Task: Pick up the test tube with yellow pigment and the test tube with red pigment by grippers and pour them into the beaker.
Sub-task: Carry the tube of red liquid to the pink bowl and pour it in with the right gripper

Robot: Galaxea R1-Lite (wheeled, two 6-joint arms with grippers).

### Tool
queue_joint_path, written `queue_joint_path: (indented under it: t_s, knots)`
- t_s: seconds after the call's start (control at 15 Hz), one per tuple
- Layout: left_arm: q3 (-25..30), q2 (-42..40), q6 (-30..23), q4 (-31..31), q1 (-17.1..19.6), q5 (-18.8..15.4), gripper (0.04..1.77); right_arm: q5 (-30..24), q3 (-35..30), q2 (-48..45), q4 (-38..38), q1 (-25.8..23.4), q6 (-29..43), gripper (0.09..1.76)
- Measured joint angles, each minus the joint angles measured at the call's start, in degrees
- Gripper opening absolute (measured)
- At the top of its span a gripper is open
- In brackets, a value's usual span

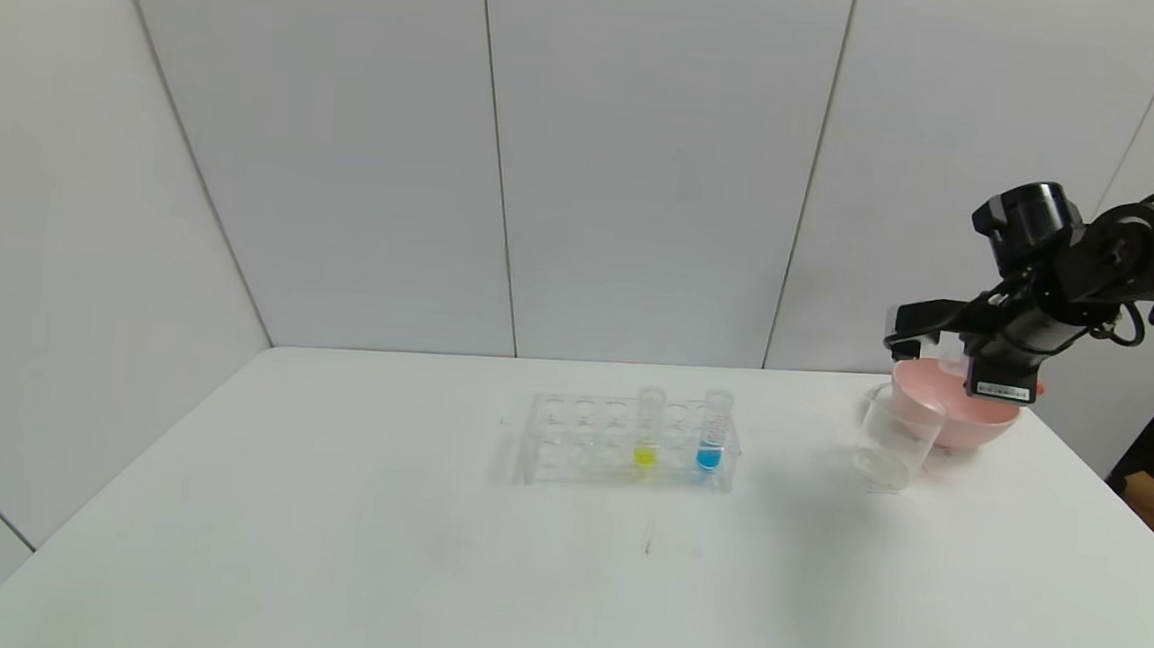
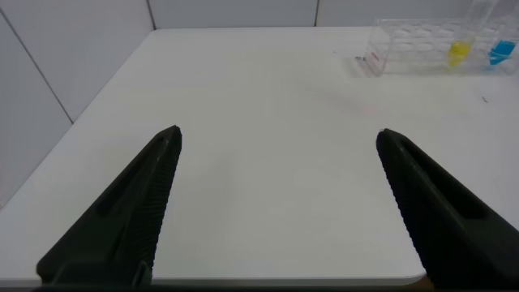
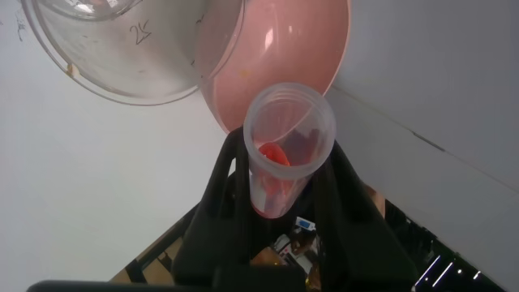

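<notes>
My right gripper (image 1: 922, 330) (image 3: 285, 150) is shut on the test tube with red pigment (image 3: 288, 138). It holds the tube tipped, with the open mouth toward the pink bowl and a red blob inside. The clear beaker (image 1: 896, 439) (image 3: 130, 49) stands just in front of the bowl, below and left of that gripper. The test tube with yellow pigment (image 1: 648, 429) (image 2: 460, 50) stands upright in the clear rack (image 1: 580, 439) (image 2: 405, 45) at mid-table. My left gripper (image 2: 280, 134) is open over bare table near the front left edge, far from the rack and outside the head view.
A pink bowl (image 1: 972, 418) (image 3: 284, 49) sits at the table's far right, touching the beaker. A blue-liquid tube (image 1: 713, 431) (image 2: 501, 50) stands in the rack to the right of the yellow one. The white table (image 1: 324, 529) ends close to the bowl's right side.
</notes>
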State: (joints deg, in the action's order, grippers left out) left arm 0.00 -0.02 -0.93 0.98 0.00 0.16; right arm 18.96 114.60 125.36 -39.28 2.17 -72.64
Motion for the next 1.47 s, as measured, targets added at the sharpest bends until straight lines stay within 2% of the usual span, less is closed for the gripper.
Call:
queue_joint_path:
  t_s: [0.2,0.4,0.6,0.8,1.47]
  knots:
    - [0.0,0.0,0.0,0.0,0.0,0.0,1.72,3.0,0.0,0.5,0.8,0.7,-0.7,0.51]
    - [0.0,0.0,0.0,0.0,0.0,0.0,1.72,3.6,0.0,0.9,0.7,1.6,-0.9,0.51]
    - [0.0,0.0,0.0,0.0,0.0,0.0,1.72,7.6,0.0,1.2,0.8,2.3,-1.3,0.51]
    - [0.0,0.0,0.0,0.0,0.0,0.0,1.72,8.5,0.0,1.5,0.7,2.8,-1.2,0.51]
    - [0.0,0.0,0.0,0.0,0.0,0.0,1.72,17.6,0.0,3.6,3.0,5.8,-2.2,0.51]
